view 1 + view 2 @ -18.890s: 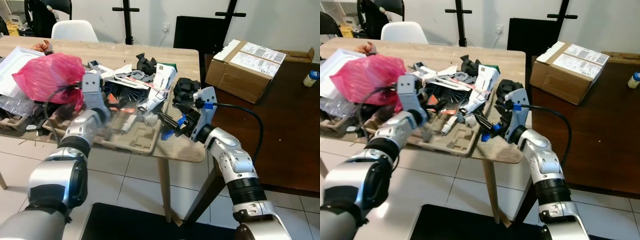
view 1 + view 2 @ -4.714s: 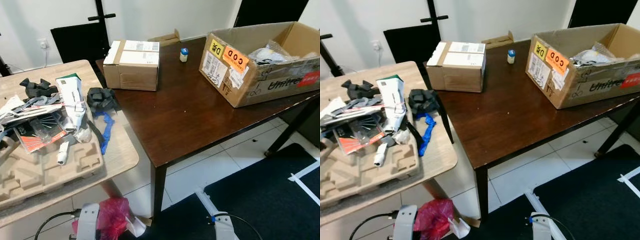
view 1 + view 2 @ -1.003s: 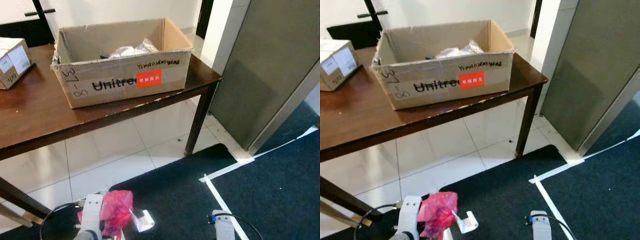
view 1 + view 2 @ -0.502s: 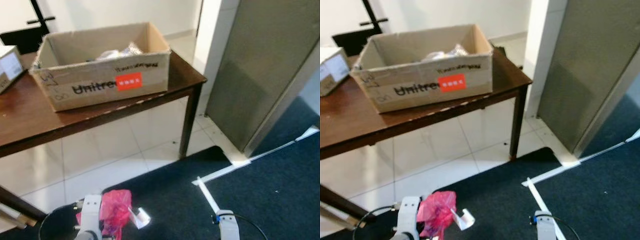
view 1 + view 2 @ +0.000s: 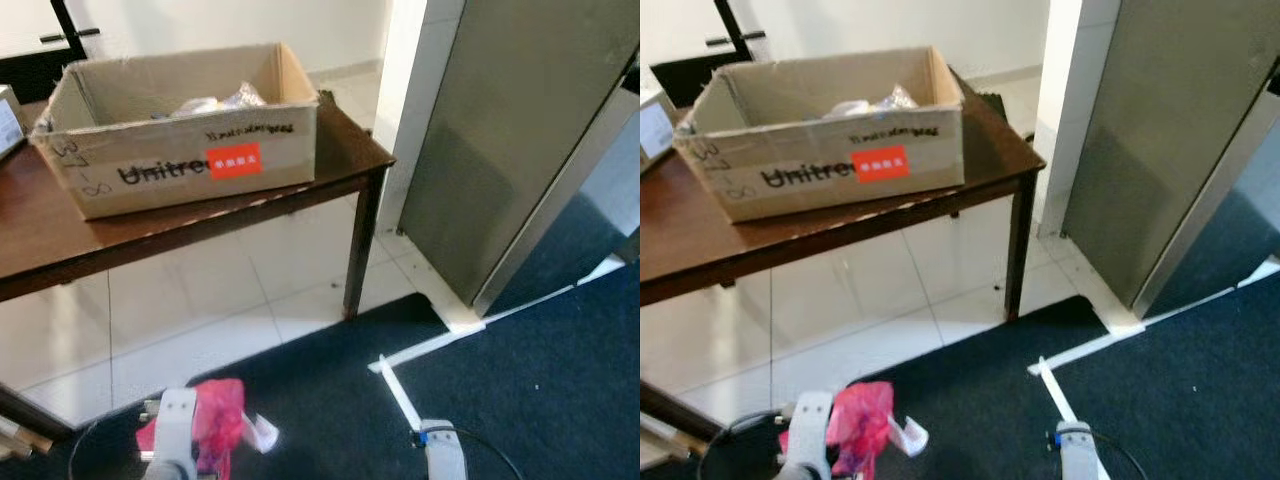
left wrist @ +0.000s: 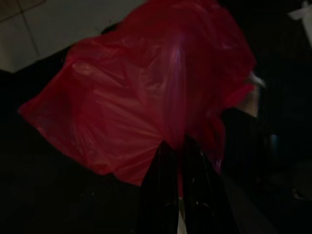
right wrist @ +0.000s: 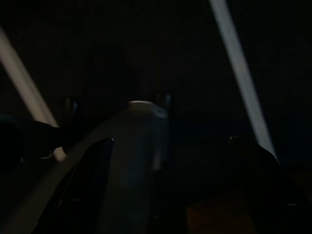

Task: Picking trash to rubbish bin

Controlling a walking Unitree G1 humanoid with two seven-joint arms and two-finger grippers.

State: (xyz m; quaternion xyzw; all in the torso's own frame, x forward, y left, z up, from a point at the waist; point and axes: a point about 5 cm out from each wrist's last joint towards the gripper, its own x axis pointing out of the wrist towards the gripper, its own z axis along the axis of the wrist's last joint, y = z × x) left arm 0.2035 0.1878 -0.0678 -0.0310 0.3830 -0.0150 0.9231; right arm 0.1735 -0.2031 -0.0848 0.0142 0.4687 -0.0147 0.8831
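A crumpled red plastic bag [image 5: 212, 418] with a white scrap [image 5: 262, 434] hanging from it is low in front of me, over the dark carpet. My left gripper [image 6: 178, 145] is shut on it, both black fingers [image 6: 161, 181] pinched together into the red film. The left wrist [image 5: 176, 428] shows at the bottom edge of the head view. My right arm [image 5: 1072, 447] hangs idle at the bottom right. In the dark right wrist view its gripper [image 7: 170, 141] stands open, two dim fingers [image 7: 92, 180] wide apart with nothing between them.
An open cardboard box [image 5: 175, 165] holding crumpled plastic sits on a dark brown table [image 5: 150, 235] ahead on the left. A white pillar [image 5: 412, 90] and a grey panel [image 5: 510, 150] stand to the right. Pale tiles [image 5: 200, 320] meet dark carpet [image 5: 520, 400] crossed by white tape [image 5: 398, 392].
The camera has kept swinging right, so the box and table slid left in view. The red bag, taken off the cluttered table earlier, stays in my left gripper. The right arm hangs unchanged.
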